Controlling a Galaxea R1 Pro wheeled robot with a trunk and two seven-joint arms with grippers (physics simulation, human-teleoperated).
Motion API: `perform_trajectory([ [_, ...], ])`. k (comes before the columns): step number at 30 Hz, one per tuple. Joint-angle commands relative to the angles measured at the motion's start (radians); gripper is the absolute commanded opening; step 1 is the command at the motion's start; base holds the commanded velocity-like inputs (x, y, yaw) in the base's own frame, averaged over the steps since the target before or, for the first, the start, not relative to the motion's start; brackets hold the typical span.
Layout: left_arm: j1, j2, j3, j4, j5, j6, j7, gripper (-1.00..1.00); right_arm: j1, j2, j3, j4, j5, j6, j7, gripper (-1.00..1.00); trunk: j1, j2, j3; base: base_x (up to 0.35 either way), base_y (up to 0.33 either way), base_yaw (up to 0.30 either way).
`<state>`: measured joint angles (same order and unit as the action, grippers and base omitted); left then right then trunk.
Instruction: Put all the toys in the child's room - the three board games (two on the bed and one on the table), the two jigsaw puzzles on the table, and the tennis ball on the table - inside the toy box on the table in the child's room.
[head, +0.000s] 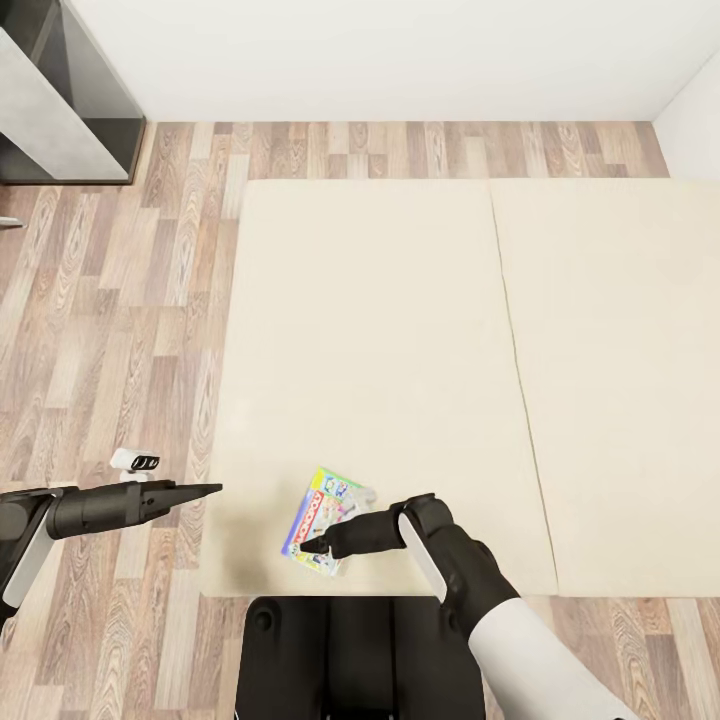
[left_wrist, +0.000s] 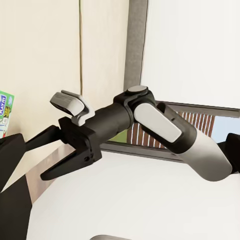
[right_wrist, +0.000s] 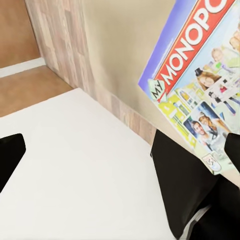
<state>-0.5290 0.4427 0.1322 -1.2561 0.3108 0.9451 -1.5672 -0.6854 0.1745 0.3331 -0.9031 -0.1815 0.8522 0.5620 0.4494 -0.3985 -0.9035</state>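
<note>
My right gripper (head: 312, 546) is lying over the glossy Monopoly board game (head: 322, 512), a flat printed box; my fingers are not gripping it. The box is resting beneath them on the bed (head: 400, 340), its smooth beige cover spreading ahead. My left gripper (head: 205, 489) is hovering spread open above wood-plank floor (head: 110, 330) beside it.

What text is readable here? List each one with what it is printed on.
"MY MONOPOLY": red banner on the board game lying on the bed, at the right gripper.
Small logo at the box's corner: too small to read.
Letters on the box edge in the left wrist view: cut off, unreadable.
</note>
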Motion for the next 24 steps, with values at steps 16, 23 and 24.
perform_trajectory([
  [16, 0.000, 0.001, 0.000, 0.000, -0.002, 0.011, -0.004, 1.00, 0.000, 0.000, -0.103, 0.024, 0.005, -0.013, -0.070, 1.00, 0.001, -0.002, -0.001, 0.000, 0.000, 0.000],
  [23, 0.000, 0.001, 0.000, 0.000, -0.002, 0.011, -0.004, 1.00, 0.000, -0.037, -0.175, 0.079, -0.004, -0.108, -0.105, 1.00, 0.001, -0.002, -0.001, 0.000, 0.000, 0.000],
  [24, 0.000, 0.001, 0.000, 0.000, -0.002, 0.011, -0.004, 1.00, 0.000, -0.040, -0.182, 0.083, -0.004, -0.115, -0.106, 1.00, 0.001, -0.002, -0.001, 0.000, 0.000, 0.000],
])
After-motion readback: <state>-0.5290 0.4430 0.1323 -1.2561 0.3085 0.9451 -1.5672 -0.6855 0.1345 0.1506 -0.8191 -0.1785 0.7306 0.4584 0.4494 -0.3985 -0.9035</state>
